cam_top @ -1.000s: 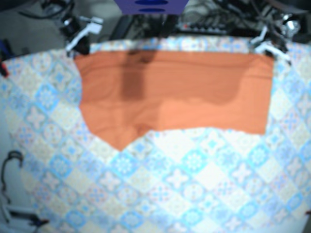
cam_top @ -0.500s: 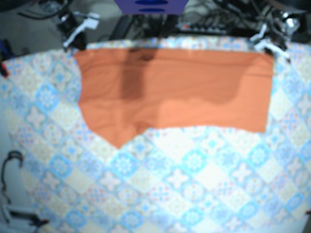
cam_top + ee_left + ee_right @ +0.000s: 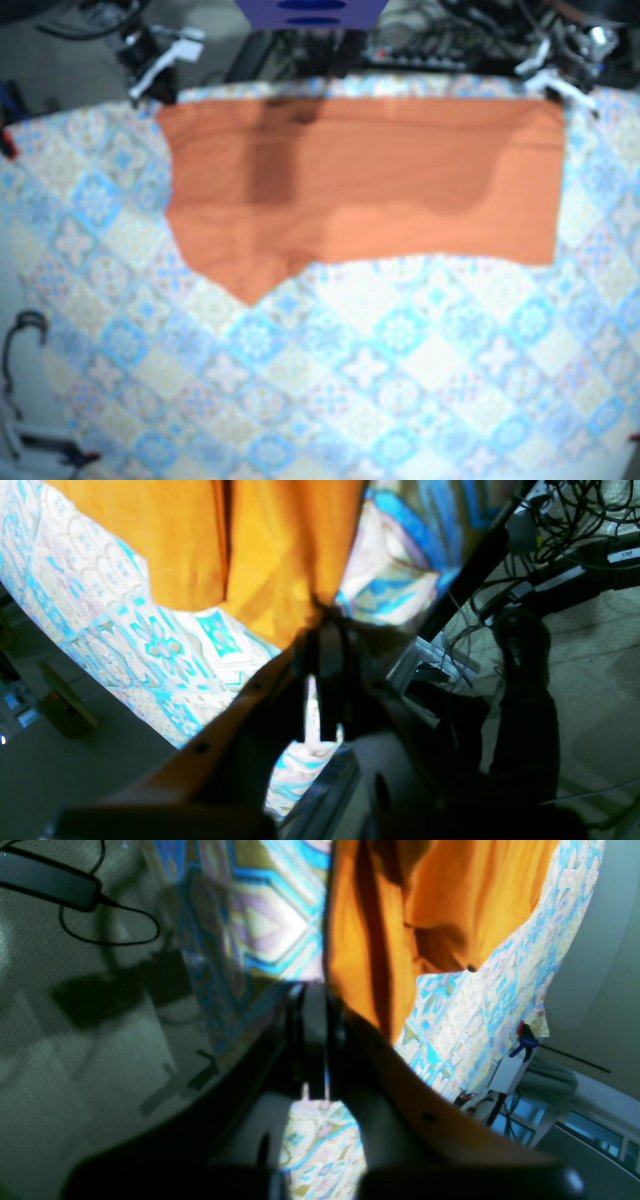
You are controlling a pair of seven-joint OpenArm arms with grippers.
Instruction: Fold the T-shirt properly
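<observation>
Patterned tablecloth [image 3: 400, 340] beneath, cabled floor [image 3: 600, 690] behind left gripper [image 3: 325, 630], right gripper [image 3: 312, 995]; both clamped tight on T-shirt [image 3: 380, 180] corners (blurred).

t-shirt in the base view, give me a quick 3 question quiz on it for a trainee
1. True or false: the T-shirt lies spread wide along the far edge of the patterned cloth.
2. The T-shirt's colour is: A. blue B. orange C. white
3. Fill in: in the base view, the T-shirt's near edge dips to a point on the view's ____ side.

Key: 1 true; 2 B; 3 left
</observation>
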